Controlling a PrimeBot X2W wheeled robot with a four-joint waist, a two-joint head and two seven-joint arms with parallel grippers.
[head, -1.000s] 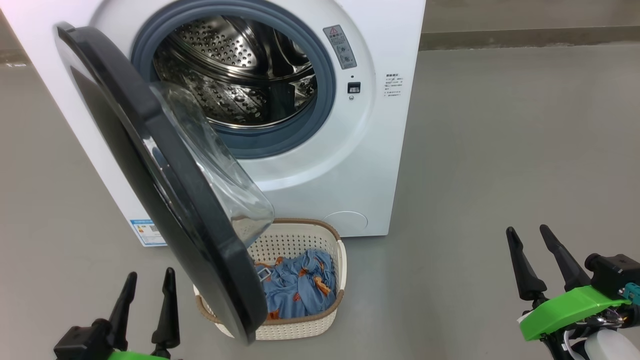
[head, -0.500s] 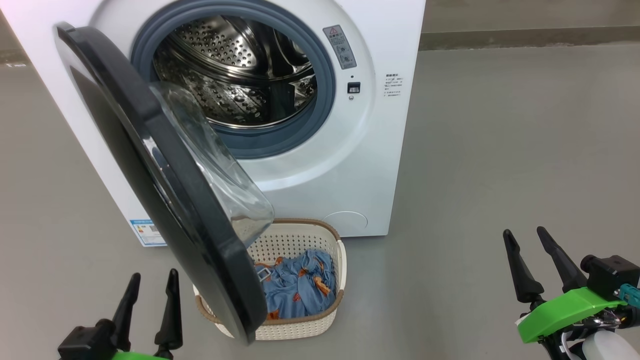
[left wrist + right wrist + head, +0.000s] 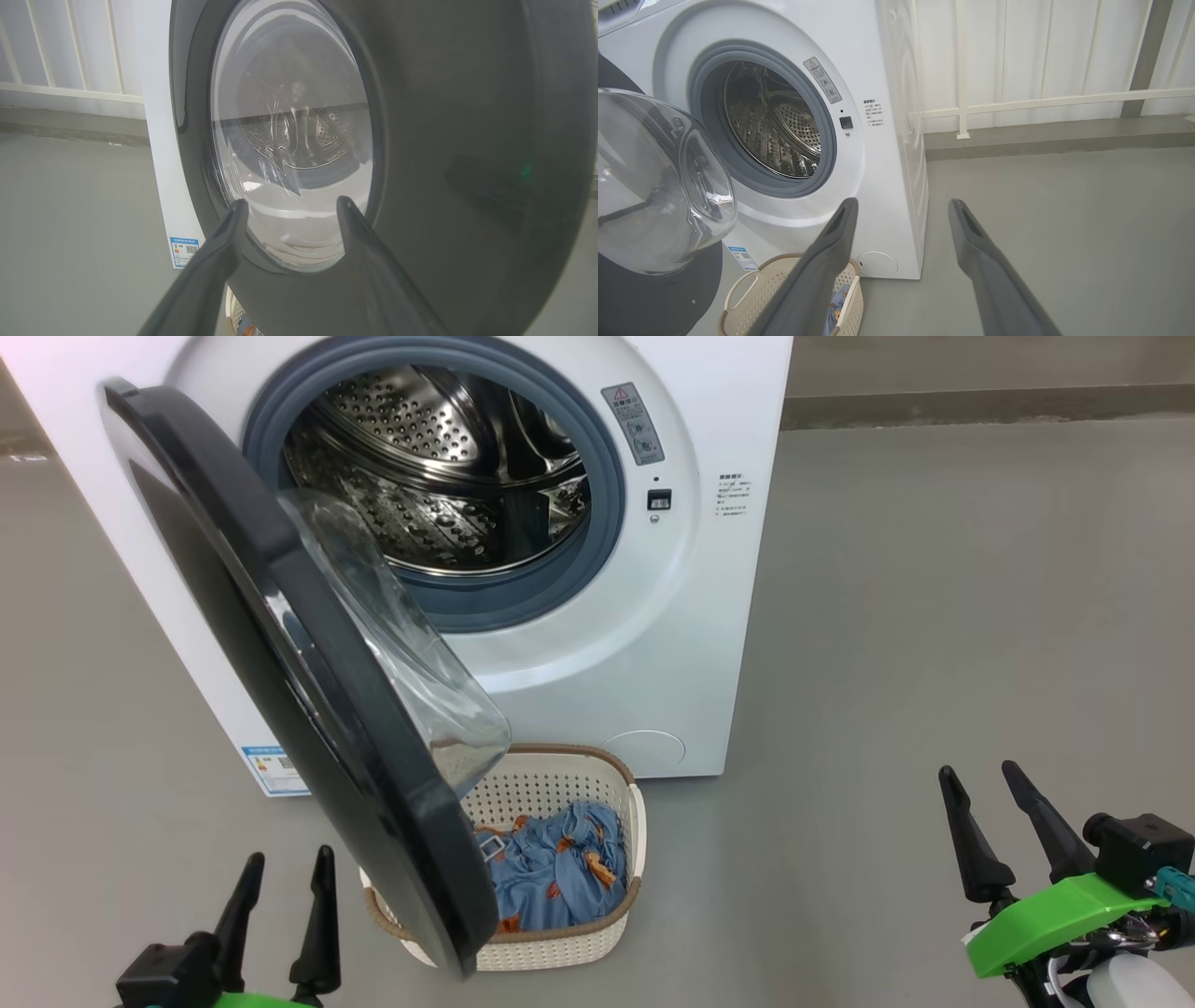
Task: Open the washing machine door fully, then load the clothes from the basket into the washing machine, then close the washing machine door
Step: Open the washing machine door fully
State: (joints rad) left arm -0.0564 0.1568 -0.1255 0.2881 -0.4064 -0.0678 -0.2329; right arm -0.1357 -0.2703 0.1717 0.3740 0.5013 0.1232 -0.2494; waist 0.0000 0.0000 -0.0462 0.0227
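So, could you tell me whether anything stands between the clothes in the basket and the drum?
Yes: the partly open washing machine door overhangs the basket at left, its glass bowl between the clothes and the drum.

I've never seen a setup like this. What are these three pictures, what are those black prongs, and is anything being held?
It is a two-armed robot doing laundry. One picture comes from its head camera, looking down: the prongs at the bottom corners are its left fingers and right fingers, both open, holding nothing. Ahead stands a white washing machine, its round black door swung open. On the grey floor sits a cream basket with blue clothes inside. The other two come from wrist cameras looking along each arm's fingers: the left faces the door's outer side, the right the machine's front.
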